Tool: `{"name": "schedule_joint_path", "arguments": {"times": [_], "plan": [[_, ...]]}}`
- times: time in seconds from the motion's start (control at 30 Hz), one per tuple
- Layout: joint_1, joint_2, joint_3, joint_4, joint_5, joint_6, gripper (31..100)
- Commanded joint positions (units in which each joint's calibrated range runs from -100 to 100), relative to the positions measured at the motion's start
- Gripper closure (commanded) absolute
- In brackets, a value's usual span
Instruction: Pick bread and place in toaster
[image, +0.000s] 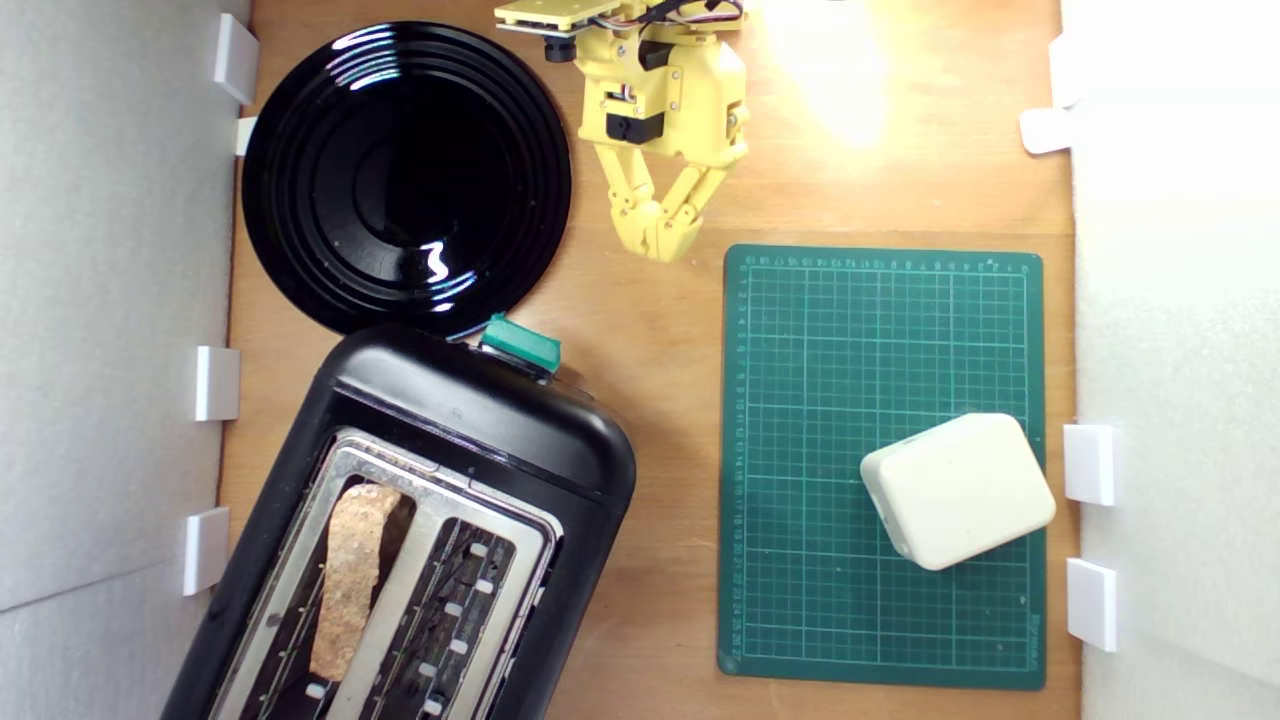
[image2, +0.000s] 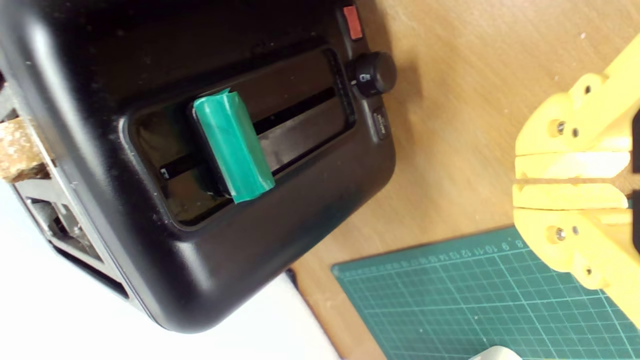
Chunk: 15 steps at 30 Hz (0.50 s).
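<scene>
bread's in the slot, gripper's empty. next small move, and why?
Probably none beyond holding clear. The bread stands in the toaster slot nearer the exterior view's left, and the gripper sits shut and empty over bare table. If toasting is wanted, I'd move toward the green lever, which looks raised.

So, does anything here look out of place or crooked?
Mostly tidy. The toaster sits at an angle to the table edges, with the bread in one slot, leaning slightly. The cream box lies skewed on the green mat. Nothing looks spilled or damaged.
</scene>
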Motion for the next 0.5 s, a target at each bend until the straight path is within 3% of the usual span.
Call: {"name": "schedule_joint_path", "arguments": {"times": [0.0, 0.23, 0.47], "plan": [[-0.2, -1.5, 2.6, 0.0, -0.4, 0.3, 87.7], [-0.1, -4.8, 9.1, 0.0, -0.3, 1.7, 88.2], [-0.2, -5.1, 11.1, -0.7, -0.2, 1.7, 94.2]]}}
